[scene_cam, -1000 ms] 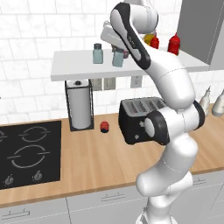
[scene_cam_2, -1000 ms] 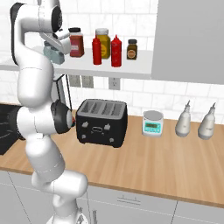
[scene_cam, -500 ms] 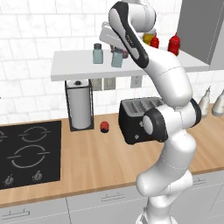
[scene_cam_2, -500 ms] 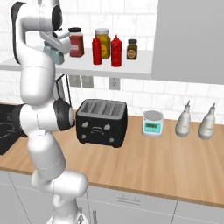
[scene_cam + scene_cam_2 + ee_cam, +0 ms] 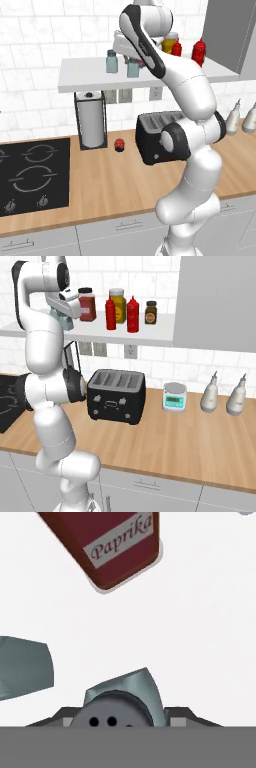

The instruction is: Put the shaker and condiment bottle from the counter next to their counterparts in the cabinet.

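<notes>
My gripper point(image 5: 131, 56) is up at the white cabinet shelf point(image 5: 90, 80), shut on a pale blue-grey shaker point(image 5: 133, 68) whose base is at the shelf board. In the hand view its dark cap point(image 5: 116, 709) sits between my fingertips point(image 5: 62, 718). The matching shaker point(image 5: 112, 61) stands just to its left, a small gap away, and appears as a grey shape point(image 5: 25, 667) in the hand view. Two red condiment bottles point(image 5: 111, 313) point(image 5: 132, 314) stand side by side further right on the shelf. The light-wood counter point(image 5: 115, 180) lies below.
A Paprika jar point(image 5: 87, 304), a yellow jar point(image 5: 118, 303) and a small dark jar point(image 5: 150, 312) share the shelf; the grey door point(image 5: 220, 301) closes its right end. Below are a black toaster point(image 5: 155, 135), paper towel roll point(image 5: 91, 120), cooktop point(image 5: 30, 175), scale point(image 5: 174, 396).
My gripper and the shaker in it have shifted very slightly left and down at the shelf. Nothing else has moved.
</notes>
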Robot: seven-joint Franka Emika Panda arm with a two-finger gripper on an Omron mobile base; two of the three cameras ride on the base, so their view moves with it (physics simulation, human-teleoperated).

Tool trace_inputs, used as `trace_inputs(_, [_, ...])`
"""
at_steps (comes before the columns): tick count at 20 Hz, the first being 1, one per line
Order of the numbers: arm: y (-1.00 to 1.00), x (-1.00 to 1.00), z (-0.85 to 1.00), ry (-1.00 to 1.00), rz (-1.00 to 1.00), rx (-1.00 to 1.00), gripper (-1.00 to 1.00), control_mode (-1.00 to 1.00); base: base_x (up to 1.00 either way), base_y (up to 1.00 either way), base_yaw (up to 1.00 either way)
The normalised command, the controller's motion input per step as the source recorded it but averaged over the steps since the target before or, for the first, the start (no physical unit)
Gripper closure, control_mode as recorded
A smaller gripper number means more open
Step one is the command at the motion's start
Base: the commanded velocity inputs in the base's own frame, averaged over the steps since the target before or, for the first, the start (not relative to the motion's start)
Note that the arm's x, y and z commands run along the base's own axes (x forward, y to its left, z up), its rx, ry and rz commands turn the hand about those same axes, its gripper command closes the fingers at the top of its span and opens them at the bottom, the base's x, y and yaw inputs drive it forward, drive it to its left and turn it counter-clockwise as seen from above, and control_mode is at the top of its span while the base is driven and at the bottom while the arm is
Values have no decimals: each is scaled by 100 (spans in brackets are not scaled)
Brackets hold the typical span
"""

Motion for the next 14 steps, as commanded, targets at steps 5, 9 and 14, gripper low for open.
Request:
trace_inputs(5, [0, 1, -5, 2, 0, -1, 100, -100, 0, 0, 0])
trace_inputs(9, [0, 0, 0, 0, 0, 0, -100, -100, 0, 0, 0])
trace_inputs(14, [0, 0, 1, 0, 0, 0, -100, -100, 0, 0, 0])
